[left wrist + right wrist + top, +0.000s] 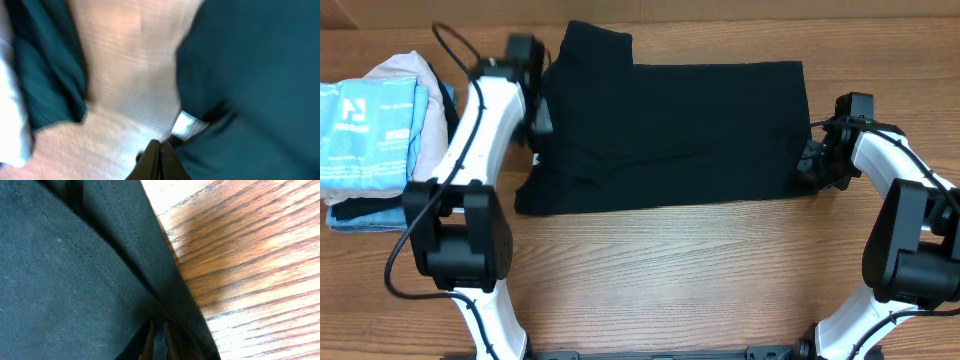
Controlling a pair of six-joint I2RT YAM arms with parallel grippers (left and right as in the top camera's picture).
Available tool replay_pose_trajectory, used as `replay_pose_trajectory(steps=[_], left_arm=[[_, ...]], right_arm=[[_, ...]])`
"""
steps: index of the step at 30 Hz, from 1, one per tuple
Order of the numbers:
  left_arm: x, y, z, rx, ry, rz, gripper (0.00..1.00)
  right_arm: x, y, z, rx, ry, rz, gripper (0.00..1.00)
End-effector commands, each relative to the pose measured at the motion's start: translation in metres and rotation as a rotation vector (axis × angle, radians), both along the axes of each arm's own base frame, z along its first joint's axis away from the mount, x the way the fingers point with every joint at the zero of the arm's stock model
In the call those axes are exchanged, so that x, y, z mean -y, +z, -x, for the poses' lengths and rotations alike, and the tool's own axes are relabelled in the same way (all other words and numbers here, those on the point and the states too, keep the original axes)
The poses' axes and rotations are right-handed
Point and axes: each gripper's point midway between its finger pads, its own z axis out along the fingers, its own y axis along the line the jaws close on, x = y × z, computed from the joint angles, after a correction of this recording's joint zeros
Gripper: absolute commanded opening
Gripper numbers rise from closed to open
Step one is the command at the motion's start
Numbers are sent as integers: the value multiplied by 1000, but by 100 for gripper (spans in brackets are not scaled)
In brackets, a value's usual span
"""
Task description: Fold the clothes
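Observation:
The clothes, a black T-shirt (670, 130), lie folded into a wide rectangle in the middle of the wooden table (670, 270). My left gripper (538, 125) sits at the shirt's left edge. In the left wrist view its fingers (159, 152) are pressed together with nothing visible between them, just beside the dark fabric (250, 75) and a small white label (184, 124). My right gripper (808, 165) is at the shirt's right edge. In the right wrist view its narrow jaws (157, 337) pinch the hemmed edge of the black fabric (60, 270).
A pile of other garments lies at the table's left edge: a light blue one with white print (365, 120) and a pale pink-beige one (405, 68). Bare wood (250, 255) shows right of the shirt. The two arm bases stand at the front.

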Motion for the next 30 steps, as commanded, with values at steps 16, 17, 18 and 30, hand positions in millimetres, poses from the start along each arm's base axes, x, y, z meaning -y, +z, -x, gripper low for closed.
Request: replay_pose_trajectory(steps=[16, 17, 18, 30], left_arm=[[163, -57, 68, -197, -673, -3, 71], [160, -66, 72, -208, -680, -8, 73], [156, -75, 76, -222, -677, -19, 74], [131, -88, 68, -184, -649, -169, 45]], right_arm=[[14, -19, 10, -55, -29, 32, 20], [14, -19, 11, -55, -29, 32, 20], [14, -19, 11, -55, -29, 32, 20], [14, -19, 11, -56, -29, 32, 20]])
